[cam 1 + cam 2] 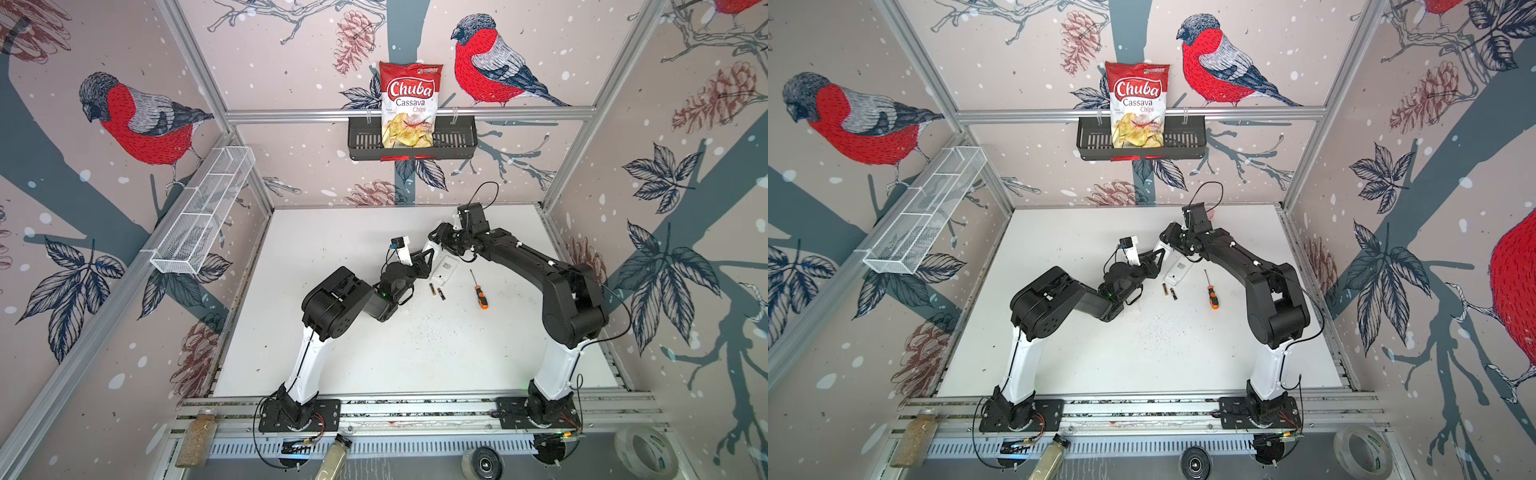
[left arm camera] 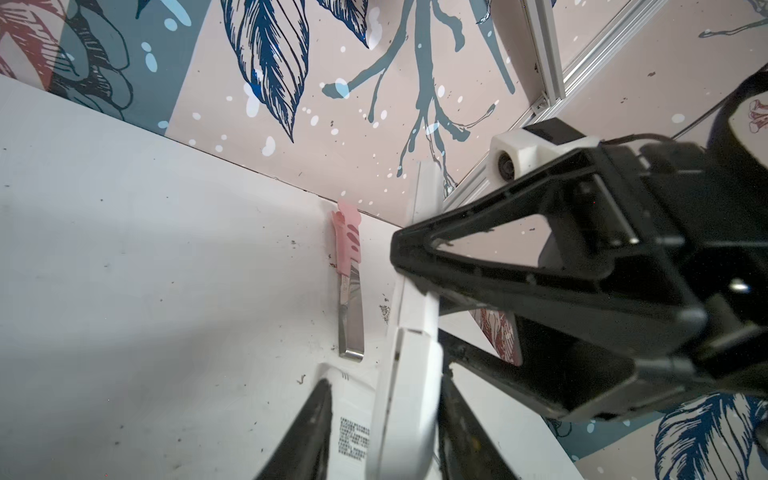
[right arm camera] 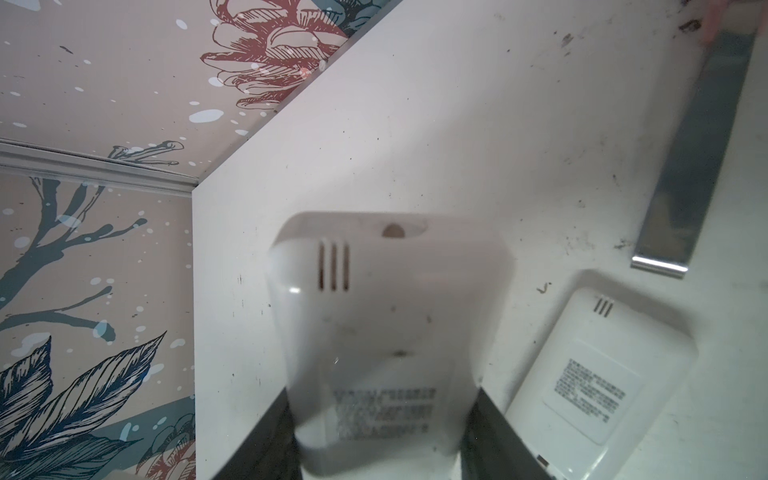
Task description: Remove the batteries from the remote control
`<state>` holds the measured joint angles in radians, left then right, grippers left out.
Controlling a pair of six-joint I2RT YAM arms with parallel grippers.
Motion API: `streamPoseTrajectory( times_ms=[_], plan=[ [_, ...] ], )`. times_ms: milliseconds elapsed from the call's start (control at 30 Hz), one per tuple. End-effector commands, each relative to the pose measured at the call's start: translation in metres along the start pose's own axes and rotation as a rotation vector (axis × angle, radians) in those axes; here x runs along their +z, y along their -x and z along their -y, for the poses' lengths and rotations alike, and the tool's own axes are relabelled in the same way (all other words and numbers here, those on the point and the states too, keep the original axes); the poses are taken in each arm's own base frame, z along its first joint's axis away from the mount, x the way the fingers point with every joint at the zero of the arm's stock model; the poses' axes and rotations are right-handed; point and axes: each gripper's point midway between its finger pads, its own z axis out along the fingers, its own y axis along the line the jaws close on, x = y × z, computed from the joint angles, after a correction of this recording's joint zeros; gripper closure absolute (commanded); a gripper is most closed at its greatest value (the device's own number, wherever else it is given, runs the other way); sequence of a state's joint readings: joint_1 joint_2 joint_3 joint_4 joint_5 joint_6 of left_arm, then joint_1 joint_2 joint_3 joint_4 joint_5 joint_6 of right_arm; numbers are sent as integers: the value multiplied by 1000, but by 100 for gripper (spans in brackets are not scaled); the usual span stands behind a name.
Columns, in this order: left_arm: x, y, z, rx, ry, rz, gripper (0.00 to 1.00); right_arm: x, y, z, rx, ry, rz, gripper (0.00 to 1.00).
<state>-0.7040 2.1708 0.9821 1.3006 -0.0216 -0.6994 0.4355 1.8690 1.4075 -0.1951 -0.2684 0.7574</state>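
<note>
In both top views we found the lifted remote (image 1: 430, 249) held clear of the worktop (image 1: 374, 353), with the right claw (image 1: 437, 245) and the left claw (image 1: 424, 262) meeting at it. Two batteries (image 1: 436, 292) lay side by side on the worktop, just beside the spare remote (image 1: 444, 269) and apart from the screwdriver (image 1: 479, 292) — already out, in our judgement.

In the left wrist view the lifted remote stood edge-on. The right claw was clamped across its middle, apparently to steady it and present its lower end. The left claw's fingers (image 2: 311, 436) stood apart on either side of that end. A gap showed on one side, so we recorded no grip. A pair of tongs lay near the wall, uninvolved.

In the right wrist view the right claw's jaws were closed on the lifted remote's sides, with its labelled back facing the camera. The spare remote lay flat alongside. Whether any battery remained inside either remote we could not tell.
</note>
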Motion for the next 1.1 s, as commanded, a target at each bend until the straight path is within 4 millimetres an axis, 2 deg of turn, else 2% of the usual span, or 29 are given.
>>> streamPoseTrajectory(
  times_ms=[0,533,1067],
  plan=[
    [0,1,0,1,-5,3,66,-5,5,-7,-19,20,18,82],
    [-18,-1,2,-16,-28,5,69,-6,9,-2,-11,23,23,83],
    [-20,1,28,7,-82,2,76,-3,7,5,-4,8,20,83]
  ],
)
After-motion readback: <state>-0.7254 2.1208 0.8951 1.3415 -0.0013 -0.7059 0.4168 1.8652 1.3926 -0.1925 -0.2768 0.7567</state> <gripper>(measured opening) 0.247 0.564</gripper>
